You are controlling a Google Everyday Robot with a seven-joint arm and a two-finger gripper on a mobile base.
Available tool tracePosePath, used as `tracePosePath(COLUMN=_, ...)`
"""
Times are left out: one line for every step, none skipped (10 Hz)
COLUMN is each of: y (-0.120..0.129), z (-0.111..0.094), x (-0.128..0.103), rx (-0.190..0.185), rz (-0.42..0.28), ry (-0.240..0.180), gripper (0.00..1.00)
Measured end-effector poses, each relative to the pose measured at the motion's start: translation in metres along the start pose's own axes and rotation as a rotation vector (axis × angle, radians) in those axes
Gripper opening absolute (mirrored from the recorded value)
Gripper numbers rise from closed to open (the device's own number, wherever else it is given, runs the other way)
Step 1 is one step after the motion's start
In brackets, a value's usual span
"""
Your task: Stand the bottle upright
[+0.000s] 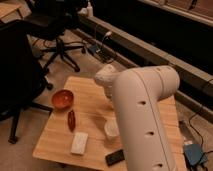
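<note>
Red bowl (pixel 62 99) sits at the left edge of the table (pixel 87 90). White cup (pixel 110 130) is near the front, half covered by the arm (pixel 145 115). Contents of neither legible. Gripper (pixel 108 97) over mid-table under the wrist, mostly hidden; state cannot be told. Bottle not located: the arm screens the table's right side.

No legible text anywhere

The wooden table (pixel 92 100) is carrying five items. A white cup (pixel 111 129) is standing near mid-table. An orange bowl (pixel 62 99) is sitting well left of the cup, and a red oblong object (pixel 71 120) is lying between them. A white rectangular block (pixel 79 143) is lying front-left of the cup and a black phone (pixel 115 157) just in front of it. The gripper is sitting out of sight behind the white arm (pixel 142 115) right of the cup.
</note>
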Motion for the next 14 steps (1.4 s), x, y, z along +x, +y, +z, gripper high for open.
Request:
tracePosePath(y=0.0, z=0.0, x=0.0, rx=-0.002, rz=-0.001, ry=0.005, gripper=0.53)
tracePosePath(y=-0.001, z=-0.001, x=0.001, rx=-0.001, rz=-0.004, ry=0.012, gripper=0.47)
tracePosePath(y=-0.001, z=-0.002, x=0.002, rx=-0.001, rz=-0.004, ry=0.019, gripper=0.38)
tracePosePath(y=-0.002, z=-0.002, x=0.004, rx=-0.001, rz=-0.004, ry=0.026, gripper=0.3)
tracePosePath(y=-0.002, z=-0.003, x=0.005, rx=-0.001, rz=-0.005, ry=0.033, gripper=0.25)
tracePosePath(y=-0.002, z=-0.003, x=0.007, rx=-0.003, rz=-0.007, ry=0.041, gripper=0.25)
tracePosePath(y=-0.001, z=-0.003, x=0.009, rx=-0.005, rz=-0.007, ry=0.048, gripper=0.25)
tracePosePath(y=-0.001, z=-0.003, x=0.009, rx=-0.007, rz=-0.009, ry=0.052, gripper=0.25)
tracePosePath(y=0.0, z=-0.003, x=0.009, rx=-0.007, rz=-0.01, ry=0.052, gripper=0.25)
tracePosePath(y=-0.001, z=-0.005, x=0.007, rx=-0.006, rz=-0.011, ry=0.048, gripper=0.25)
tracePosePath(y=-0.002, z=-0.008, x=0.004, rx=-0.002, rz=-0.01, ry=0.04, gripper=0.25)
tracePosePath(y=-0.003, z=-0.013, x=-0.001, rx=0.003, rz=-0.01, ry=0.025, gripper=0.25)
tracePosePath(y=-0.004, z=-0.016, x=-0.003, rx=0.005, rz=-0.01, ry=0.015, gripper=0.25)
tracePosePath(y=-0.004, z=-0.02, x=-0.005, rx=0.007, rz=-0.009, ry=0.003, gripper=0.25)
